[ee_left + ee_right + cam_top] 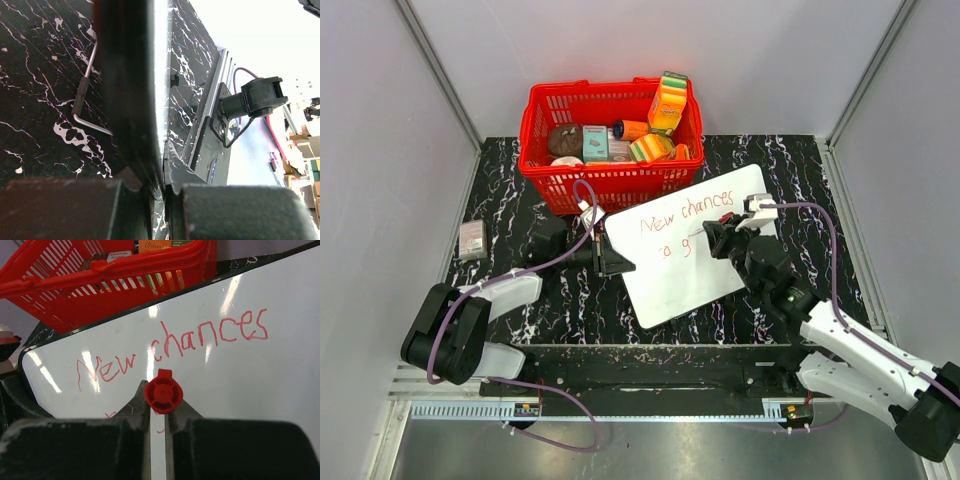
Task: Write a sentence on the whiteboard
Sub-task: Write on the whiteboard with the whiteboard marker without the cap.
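Observation:
The whiteboard lies slanted across the middle of the black marble table. The red sentence on it reads "New chances", with "a g" on the line below. My left gripper is shut on the board's left edge. In the left wrist view the whiteboard runs edge-on between the jaws of the left gripper. My right gripper is shut on a red marker and stands over the second line. In the right wrist view the sentence shows above the right gripper.
A red basket holding several packets and cans stands just behind the board, almost touching its top edge. A small grey box lies at the table's left edge. A bent metal rod lies on the marble beside the board. Grey walls enclose three sides.

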`<state>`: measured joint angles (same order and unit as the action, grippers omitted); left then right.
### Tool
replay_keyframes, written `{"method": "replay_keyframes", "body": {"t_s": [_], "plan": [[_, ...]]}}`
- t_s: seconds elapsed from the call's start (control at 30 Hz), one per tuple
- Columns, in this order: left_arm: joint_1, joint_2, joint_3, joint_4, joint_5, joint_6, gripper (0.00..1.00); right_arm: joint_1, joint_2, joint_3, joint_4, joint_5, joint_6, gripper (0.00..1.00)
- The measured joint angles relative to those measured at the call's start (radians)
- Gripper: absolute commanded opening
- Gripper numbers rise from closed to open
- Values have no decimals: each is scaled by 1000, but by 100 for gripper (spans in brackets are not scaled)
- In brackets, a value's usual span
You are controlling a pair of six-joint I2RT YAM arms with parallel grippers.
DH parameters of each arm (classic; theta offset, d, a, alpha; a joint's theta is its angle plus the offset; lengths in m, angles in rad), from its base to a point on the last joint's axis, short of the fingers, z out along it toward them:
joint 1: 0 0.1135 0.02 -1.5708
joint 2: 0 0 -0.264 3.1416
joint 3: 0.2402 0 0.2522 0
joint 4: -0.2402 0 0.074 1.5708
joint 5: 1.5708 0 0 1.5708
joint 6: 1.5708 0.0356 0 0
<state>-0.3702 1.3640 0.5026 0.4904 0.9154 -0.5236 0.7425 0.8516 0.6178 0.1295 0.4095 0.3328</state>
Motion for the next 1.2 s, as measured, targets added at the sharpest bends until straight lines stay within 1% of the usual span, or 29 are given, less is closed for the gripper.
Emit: {"method": "replay_keyframes", "body": {"t_s": [0.63,0.9,1.2], "plan": [[0,0,0,-2,-1,0,0,-45,81,4,19,0,5,0],[0,0,0,-11,-5,-8,0,-49,78,-28,58,-7,19,0],[0,0,0,-11,-6,-9,0,-49,44,-58,47,-13,35,0]]}}
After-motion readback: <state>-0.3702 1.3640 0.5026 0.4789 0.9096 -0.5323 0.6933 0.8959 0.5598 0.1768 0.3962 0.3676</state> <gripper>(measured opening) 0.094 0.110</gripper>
